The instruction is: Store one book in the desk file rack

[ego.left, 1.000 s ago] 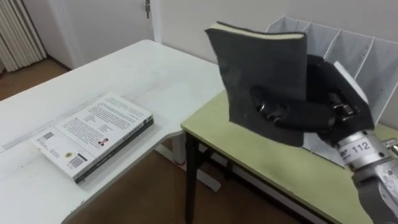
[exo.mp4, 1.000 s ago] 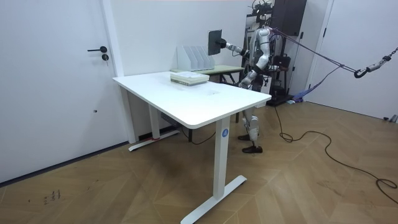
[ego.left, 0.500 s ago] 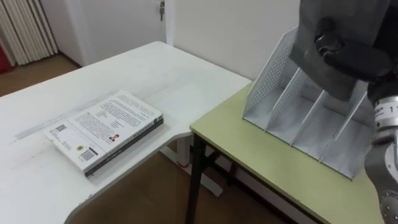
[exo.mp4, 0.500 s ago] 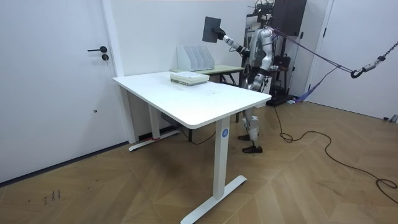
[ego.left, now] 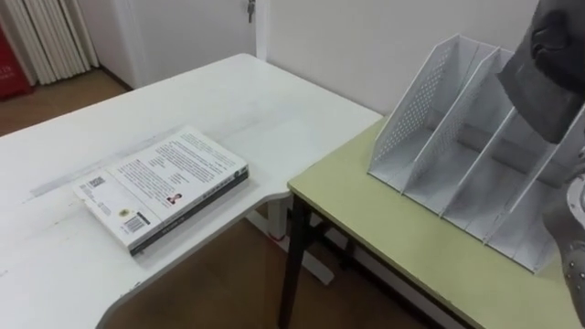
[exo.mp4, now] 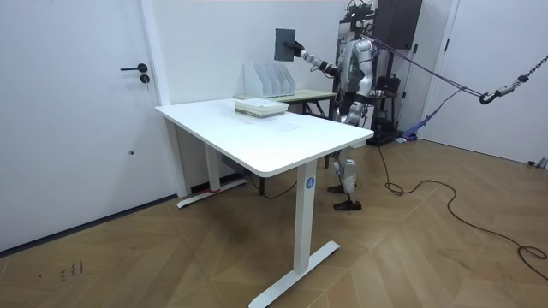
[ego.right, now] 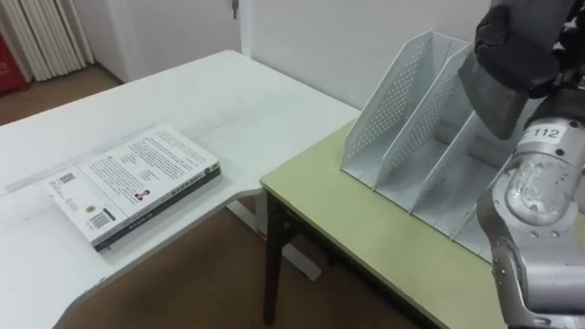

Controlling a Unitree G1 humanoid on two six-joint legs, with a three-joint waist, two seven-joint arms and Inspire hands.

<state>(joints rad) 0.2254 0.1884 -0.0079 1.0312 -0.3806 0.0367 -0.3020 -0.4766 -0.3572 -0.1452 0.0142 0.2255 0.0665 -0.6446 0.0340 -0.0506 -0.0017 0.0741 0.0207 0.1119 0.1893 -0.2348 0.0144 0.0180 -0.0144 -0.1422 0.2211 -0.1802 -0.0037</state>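
My right hand (ego.right: 516, 37) is shut on a dark grey book (ego.right: 494, 96), holding it upright in the air above the right-hand slots of the white perforated file rack (ego.right: 411, 137). The book's lower edge hangs just over the rack's dividers and is clear of the slots. In the room view the book (exo.mp4: 285, 44) is held high over the rack (exo.mp4: 269, 80) at the end of my outstretched right arm. The rack (ego.left: 457, 155) stands on a small green-topped table (ego.left: 384, 228). My left hand (exo.mp4: 341, 109) hangs low by my body.
A second book (ego.left: 164, 185) with a white printed cover lies flat on the large white desk (ego.left: 228, 100) to my left. That desk meets the green table at a corner. A wall stands right behind the rack, and a door (exo.mp4: 103, 111) is further along it.
My right hand has lifted the dark book higher and carried it over the rack. The head camera has shifted, so the rack now lies more fully in view.
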